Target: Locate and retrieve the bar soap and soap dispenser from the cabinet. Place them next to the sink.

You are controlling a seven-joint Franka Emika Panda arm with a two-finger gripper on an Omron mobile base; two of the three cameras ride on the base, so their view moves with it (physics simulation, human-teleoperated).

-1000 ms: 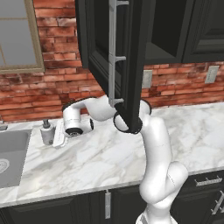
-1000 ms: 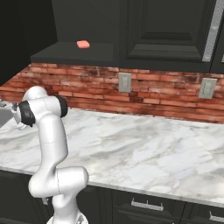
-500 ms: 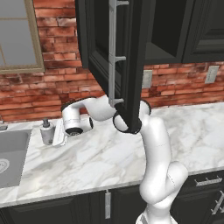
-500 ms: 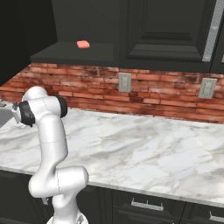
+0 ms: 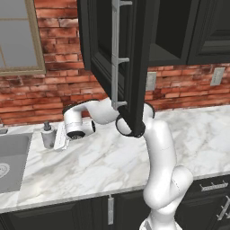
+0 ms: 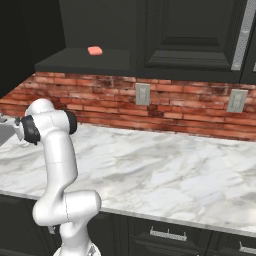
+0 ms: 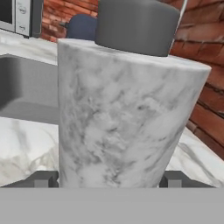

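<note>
Two dark fingertips (image 7: 43, 178) flank the base of the dispenser (image 7: 127, 113) in the hand view, one on each side, close against its grey speckled wall; actual contact cannot be confirmed, so whether the gripper (image 7: 107, 179) grips or merely brackets the bottle cannot be told. The dispenser stands upright on the marble counter (image 5: 134, 157), its dark pump top (image 7: 135, 24) uppermost.

In the left base view the gripper (image 5: 60, 141) sits low over the counter, directly beside the dispenser (image 5: 47, 134). The bottle stands near the counter's left end, just beside the right rim of the sink (image 5: 13, 152) and close to the brick wall (image 5: 54, 94). The sink's grey basin (image 7: 26, 92) appears behind the bottle in the hand view.

The arm (image 5: 157, 161) rises from the counter's front edge and bends left toward the sink.

The cabinet (image 5: 130, 58) hangs above the counter with its door swung open, the long silver handle (image 5: 116, 49) facing the camera.

The bar soap (image 6: 95, 50) lies flat on the cabinet's bottom shelf (image 6: 85, 60), well apart from the gripper and the dispenser.
</note>
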